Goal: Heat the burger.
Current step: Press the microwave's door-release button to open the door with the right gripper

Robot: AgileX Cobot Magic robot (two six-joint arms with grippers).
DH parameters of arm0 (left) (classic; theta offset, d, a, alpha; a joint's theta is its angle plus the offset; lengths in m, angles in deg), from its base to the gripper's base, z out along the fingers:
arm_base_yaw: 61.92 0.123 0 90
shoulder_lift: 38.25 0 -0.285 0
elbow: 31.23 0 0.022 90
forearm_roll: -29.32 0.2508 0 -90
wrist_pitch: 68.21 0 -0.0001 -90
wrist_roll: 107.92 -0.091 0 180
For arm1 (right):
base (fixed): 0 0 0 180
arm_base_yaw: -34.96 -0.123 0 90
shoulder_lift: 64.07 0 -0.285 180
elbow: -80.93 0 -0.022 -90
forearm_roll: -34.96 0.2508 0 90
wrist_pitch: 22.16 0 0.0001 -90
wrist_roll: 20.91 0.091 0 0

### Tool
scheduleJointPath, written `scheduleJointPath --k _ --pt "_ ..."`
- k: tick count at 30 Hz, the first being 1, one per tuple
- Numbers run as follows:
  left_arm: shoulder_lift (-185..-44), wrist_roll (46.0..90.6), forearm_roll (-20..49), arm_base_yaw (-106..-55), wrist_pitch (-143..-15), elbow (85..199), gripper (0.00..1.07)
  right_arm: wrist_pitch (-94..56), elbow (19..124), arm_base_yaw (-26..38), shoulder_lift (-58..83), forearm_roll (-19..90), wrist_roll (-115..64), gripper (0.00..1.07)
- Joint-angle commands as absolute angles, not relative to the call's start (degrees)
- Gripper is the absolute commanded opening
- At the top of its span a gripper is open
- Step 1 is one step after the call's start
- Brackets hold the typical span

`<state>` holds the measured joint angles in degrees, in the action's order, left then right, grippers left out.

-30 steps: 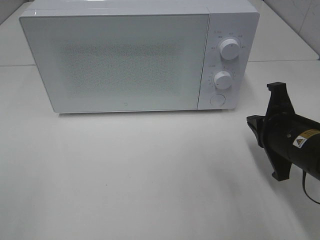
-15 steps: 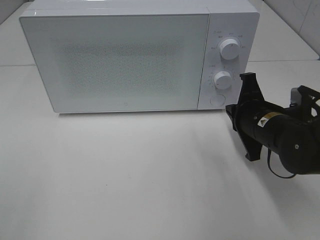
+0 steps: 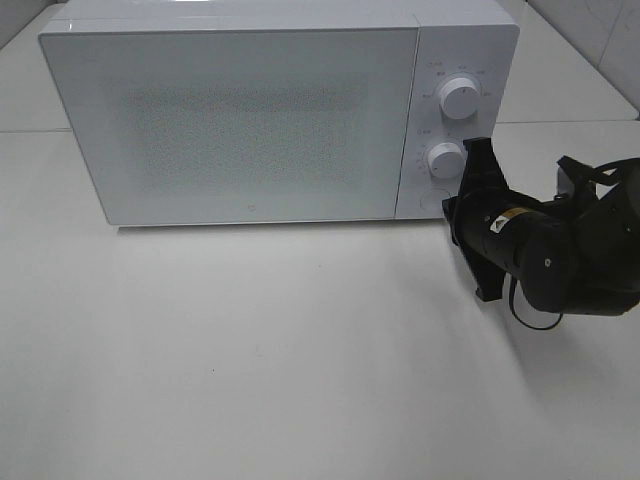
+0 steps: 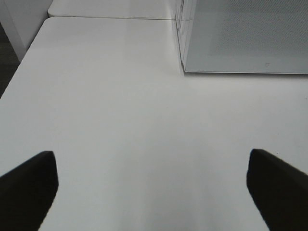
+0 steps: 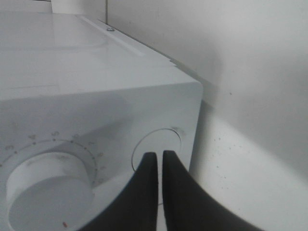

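Now the closed right hand (image 5: pixel 156 156) has neared the microwave's (image 3: pixel 250 110) round button (image 5: pixel 166 139); left hand (image 4: pixel 150 161) open.

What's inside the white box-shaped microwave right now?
Cannot tell. The white box-shaped microwave has its door shut, and the speckled frosted door panel hides the cavity. No burger shows in any view.

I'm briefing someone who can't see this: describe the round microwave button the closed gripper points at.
Start at the white microwave, then the control strip right of its door. Below the upper knob and lower knob sits the button. Unlike those raised knobs it is a flat circle without a scale, and the shut right gripper points at it.
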<state>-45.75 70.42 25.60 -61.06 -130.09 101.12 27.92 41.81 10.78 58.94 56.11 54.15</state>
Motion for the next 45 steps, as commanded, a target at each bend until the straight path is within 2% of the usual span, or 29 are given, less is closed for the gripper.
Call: scheduleJointPath --k 1,19,32,45 --pt "-45.0 70.5 25.1 -60.9 -129.4 101.1 1.0 27.5 43.7 11.2 59.9 55.7 53.2 0.01" --pt "-45.0 70.5 25.1 -60.9 -129.4 101.1 1.0 28.5 49.6 11.2 63.5 55.7 53.2 0.0" --pt "-45.0 70.5 25.1 -60.9 -129.4 101.1 1.0 51.1 50.4 11.2 64.3 62.2 52.8 0.0" --pt "-45.0 70.5 25.1 -60.9 -129.4 101.1 1.0 52.8 59.6 13.4 65.0 63.9 49.8 0.0"
